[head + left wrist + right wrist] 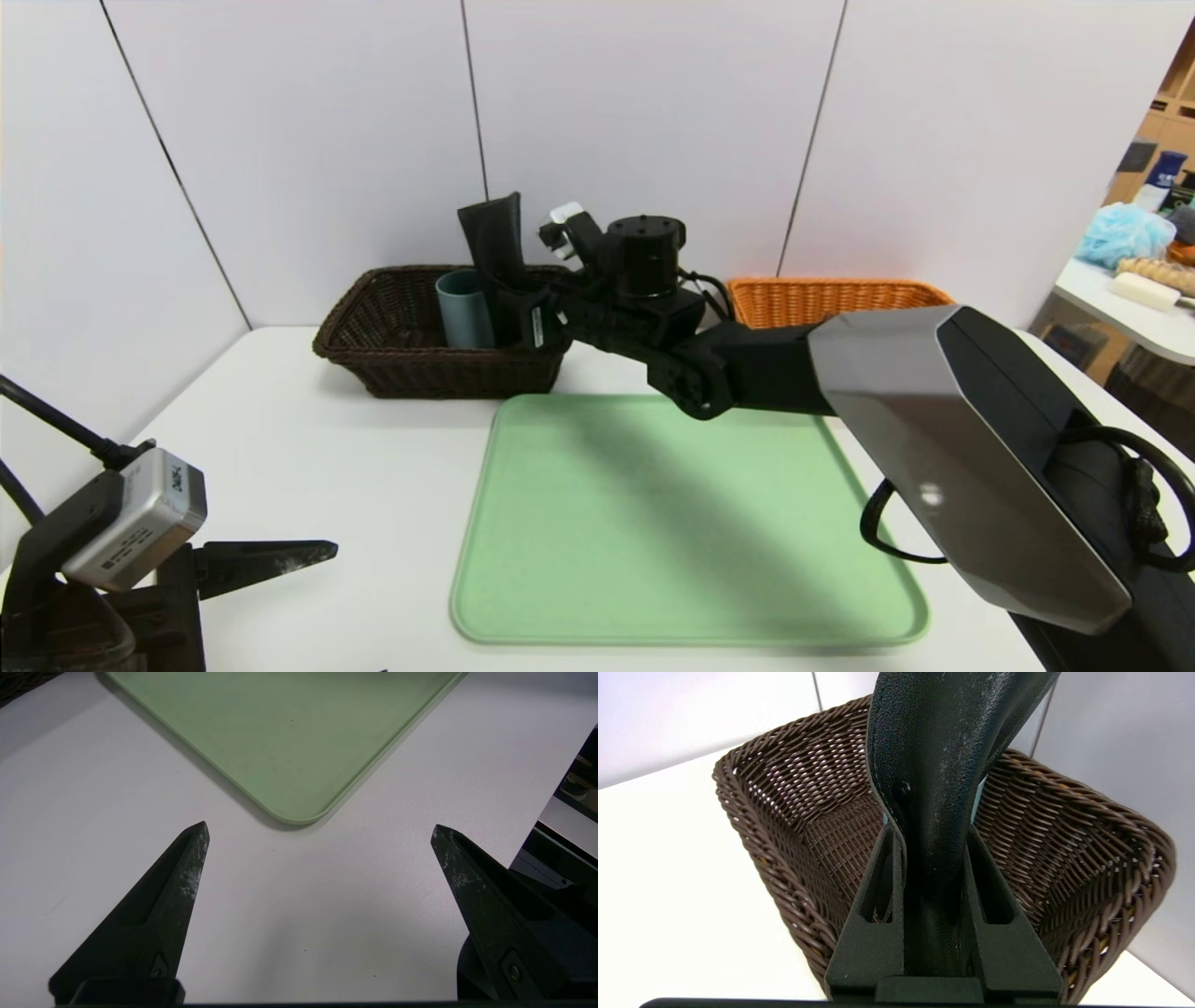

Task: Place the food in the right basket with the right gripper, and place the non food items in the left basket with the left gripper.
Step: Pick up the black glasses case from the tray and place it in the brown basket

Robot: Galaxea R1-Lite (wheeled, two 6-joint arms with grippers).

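Dark lettering runs along the silver camera housing (140, 518) on the left wrist, but it cannot be read. Nothing else bears legible print.

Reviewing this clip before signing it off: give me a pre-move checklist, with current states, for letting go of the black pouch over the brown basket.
1. Right gripper shut on the black pouch: ok.
2. Pouch over the brown basket, not the orange basket: ok.
3. Arm matches the task rule: not ok; the right gripper carries a non-food item at the left basket.
4. Landing room beside the blue cup already standing in the basket: ok.
5. Left gripper open, holding nothing, above the table near the green tray corner: ok.
6. Tray has nothing left on it: ok.
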